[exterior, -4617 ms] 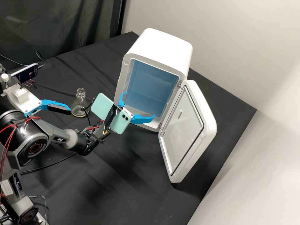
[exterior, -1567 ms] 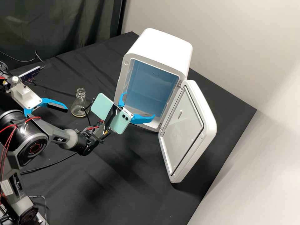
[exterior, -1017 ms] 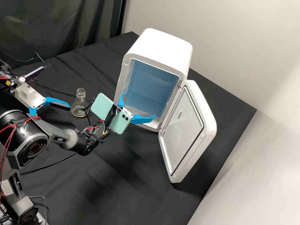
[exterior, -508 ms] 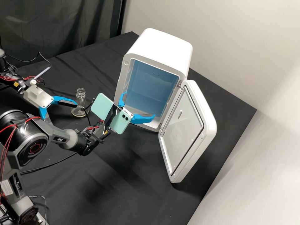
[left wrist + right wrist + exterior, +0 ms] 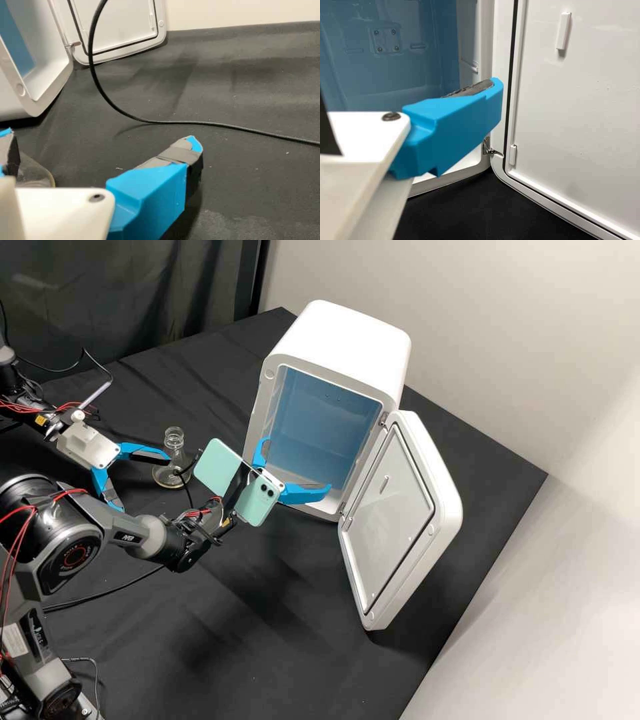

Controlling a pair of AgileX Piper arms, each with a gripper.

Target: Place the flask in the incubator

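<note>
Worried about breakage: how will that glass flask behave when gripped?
The flask looks like clear glass, so probably fragile and slippery. Its wide base and narrow neck suggest it stands steadily, but would likely roll if tipped.

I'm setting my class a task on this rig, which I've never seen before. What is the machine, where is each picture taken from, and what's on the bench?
Two robot arms are at a black bench. One picture looks down from a fixed camera; the other two come from cameras on each arm's wrist. On the bench stand a glass flask and a white incubator with its door open. The left hand is open, close to the flask; the right hand, open, sits at the incubator's opening. Neither holds anything.
</note>
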